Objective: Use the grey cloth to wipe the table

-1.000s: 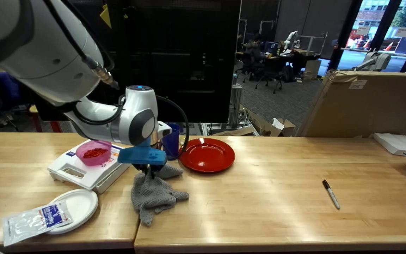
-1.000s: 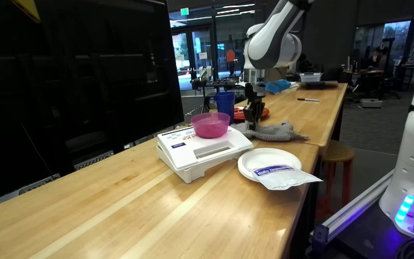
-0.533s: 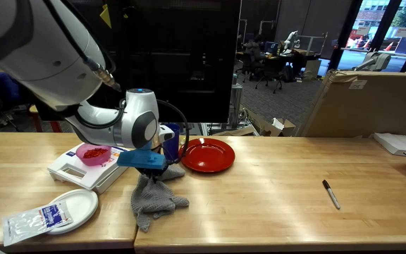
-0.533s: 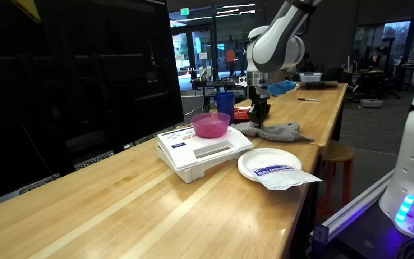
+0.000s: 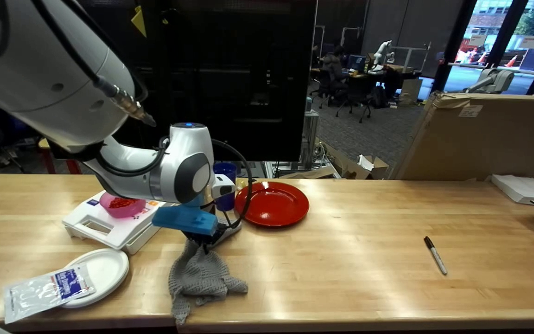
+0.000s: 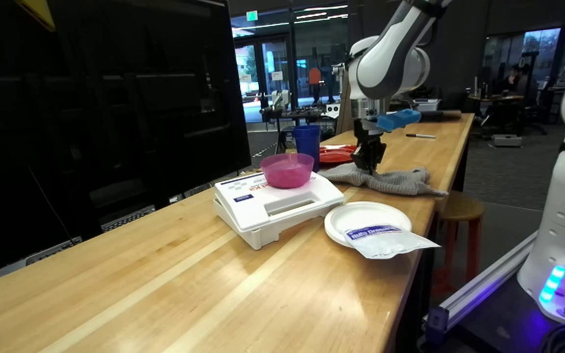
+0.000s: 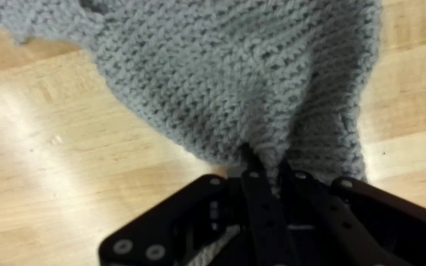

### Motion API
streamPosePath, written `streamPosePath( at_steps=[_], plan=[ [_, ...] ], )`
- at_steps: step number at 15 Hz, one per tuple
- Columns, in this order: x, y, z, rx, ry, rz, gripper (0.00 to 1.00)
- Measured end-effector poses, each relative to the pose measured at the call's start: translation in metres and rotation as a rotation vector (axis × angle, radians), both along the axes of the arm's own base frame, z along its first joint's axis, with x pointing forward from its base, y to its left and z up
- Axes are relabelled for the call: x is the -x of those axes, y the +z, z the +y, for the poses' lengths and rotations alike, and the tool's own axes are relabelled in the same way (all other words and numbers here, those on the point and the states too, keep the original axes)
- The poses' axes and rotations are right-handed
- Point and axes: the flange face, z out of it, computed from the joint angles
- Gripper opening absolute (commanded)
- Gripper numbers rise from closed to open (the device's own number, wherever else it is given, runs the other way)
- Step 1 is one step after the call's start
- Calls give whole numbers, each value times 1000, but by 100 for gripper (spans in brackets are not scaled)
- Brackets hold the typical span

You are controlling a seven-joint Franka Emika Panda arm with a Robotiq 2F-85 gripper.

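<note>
The grey knitted cloth (image 5: 200, 276) lies bunched on the wooden table (image 5: 364, 269), near the seam between two table sections. It also shows in an exterior view (image 6: 400, 182) and fills the upper part of the wrist view (image 7: 205, 74). My gripper (image 5: 205, 247) points down at the cloth; it also shows in an exterior view (image 6: 372, 167). In the wrist view, the fingers (image 7: 266, 166) are shut on a pinched fold of the cloth. Most of the cloth rests on the table, and one corner reaches the front edge. The fingertips are partly hidden by the fold.
A red plate (image 5: 274, 204) and blue cup (image 6: 307, 142) stand behind the cloth. A white case (image 5: 109, 227) with a pink bowl (image 5: 123, 208) stands beside it. A white plate (image 5: 109, 269) with a packet (image 5: 47, 292) lies near the front edge. A marker (image 5: 435, 255) lies farther off.
My gripper has moved toward the table's front edge, dragging the cloth along. The cloth's leading corner has slid to the front edge. The other objects have stayed in place.
</note>
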Motion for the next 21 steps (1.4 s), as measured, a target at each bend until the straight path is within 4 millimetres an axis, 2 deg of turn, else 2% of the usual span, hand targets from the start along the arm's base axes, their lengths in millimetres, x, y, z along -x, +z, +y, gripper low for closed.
streamPosePath(
  at_steps=[11, 21],
  plan=[
    [34, -1, -35, 9, -119, 30, 2],
    [33, 5, -63, 0, -219, 28, 2]
  ],
)
